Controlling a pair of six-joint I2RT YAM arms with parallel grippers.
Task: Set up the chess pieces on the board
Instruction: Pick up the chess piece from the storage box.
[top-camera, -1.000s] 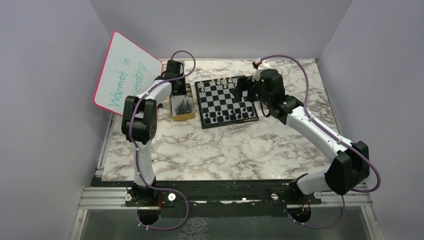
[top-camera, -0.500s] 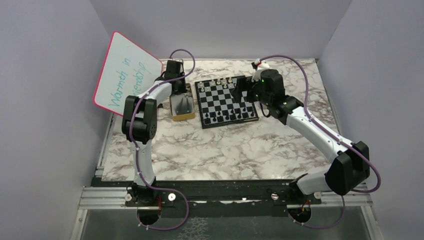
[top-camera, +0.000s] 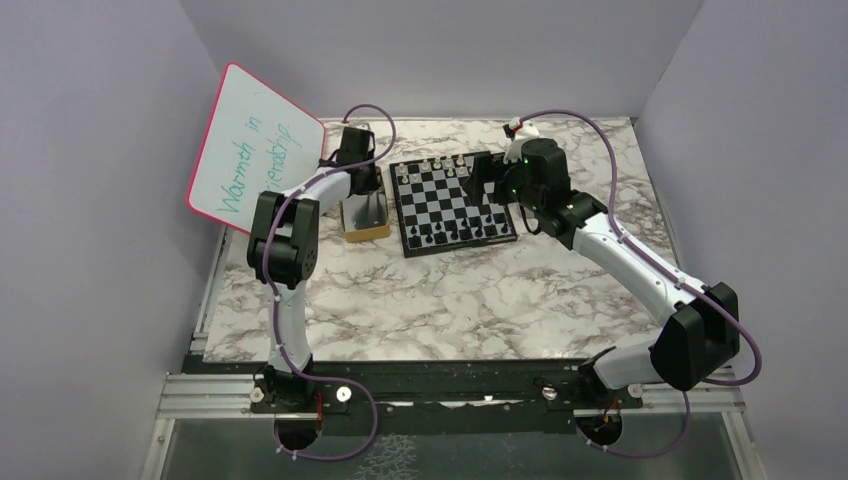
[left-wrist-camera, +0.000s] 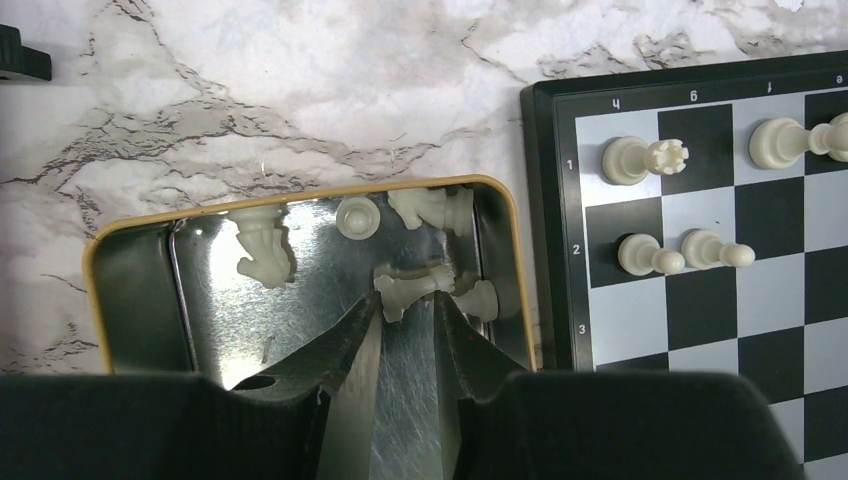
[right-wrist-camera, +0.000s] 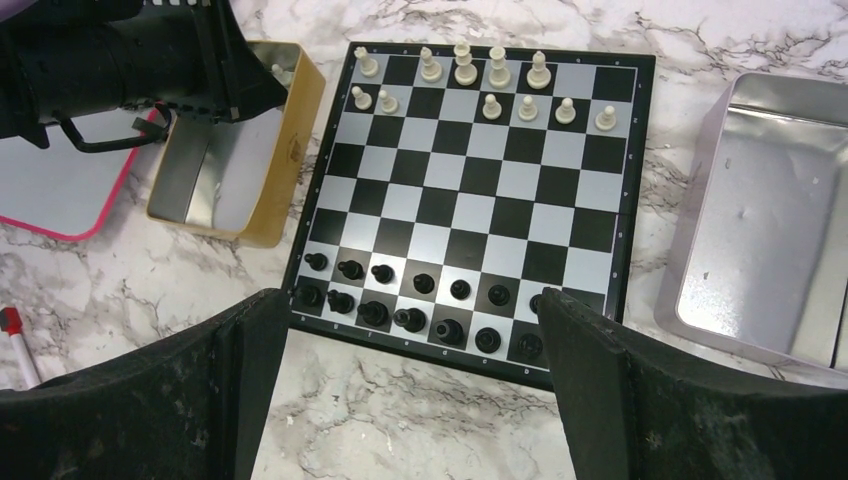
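The board (top-camera: 440, 200) carries white chess pieces (right-wrist-camera: 480, 80) along its far rows and black ones (right-wrist-camera: 400, 295) along its near rows. Left of it stands a gold-rimmed metal tray (left-wrist-camera: 130, 270) with several loose white pieces (left-wrist-camera: 262, 250). My left gripper (left-wrist-camera: 407, 300) reaches into this tray, its tips part open around a white piece (left-wrist-camera: 412, 285) that lies crosswise between them. My right gripper (right-wrist-camera: 412, 310) hangs open above the board's right side, with nothing between its fingers. In the top view it sits at the board's right side (top-camera: 495, 180).
A silver tray (right-wrist-camera: 770, 220) lies right of the board. A pink-rimmed whiteboard (top-camera: 255, 150) leans at the back left. A marker (right-wrist-camera: 12, 340) lies on the marble near it. The board's corner (left-wrist-camera: 545, 200) is close beside the gold tray's right wall.
The left arm's elbow has swung to the right and its wrist has shifted slightly over the gold tray. The right arm has stayed still.
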